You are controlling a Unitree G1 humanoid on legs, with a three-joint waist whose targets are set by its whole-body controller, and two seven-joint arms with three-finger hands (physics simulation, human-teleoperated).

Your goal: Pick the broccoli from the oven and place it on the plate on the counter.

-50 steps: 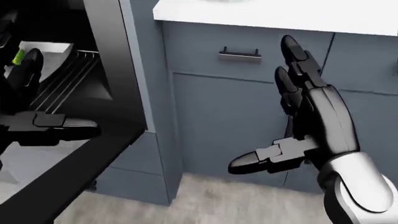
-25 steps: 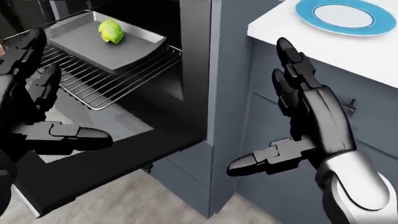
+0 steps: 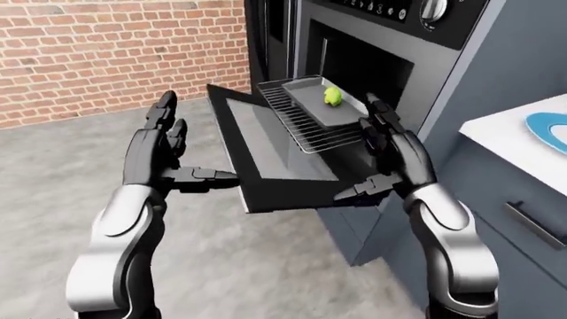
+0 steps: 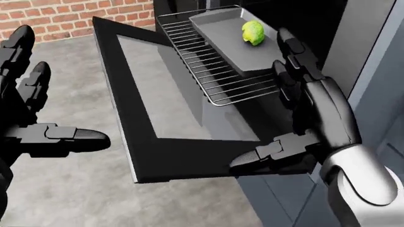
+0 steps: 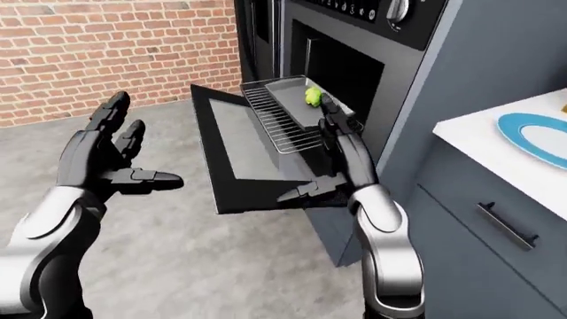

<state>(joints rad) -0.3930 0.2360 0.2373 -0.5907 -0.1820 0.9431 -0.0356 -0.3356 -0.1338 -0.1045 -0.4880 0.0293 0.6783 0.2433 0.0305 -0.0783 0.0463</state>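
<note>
**Broccoli not yet picked up**

My left hand point(image 4: 38, 118) and right hand point(image 4: 303, 109) are spread apart and empty, nearer than the oven door point(image 4: 164, 118). Beyond it, the broccoli point(image 4: 252, 32) sits on the tray point(image 4: 221, 33); the plate point(image 5: 536, 139) waits on the bench point(image 5: 496, 156), right of the door.

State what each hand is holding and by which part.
Nothing is held. The left hand and right hand are both open and empty; the green broccoli lies untouched on the grey metal oven tray.
</note>
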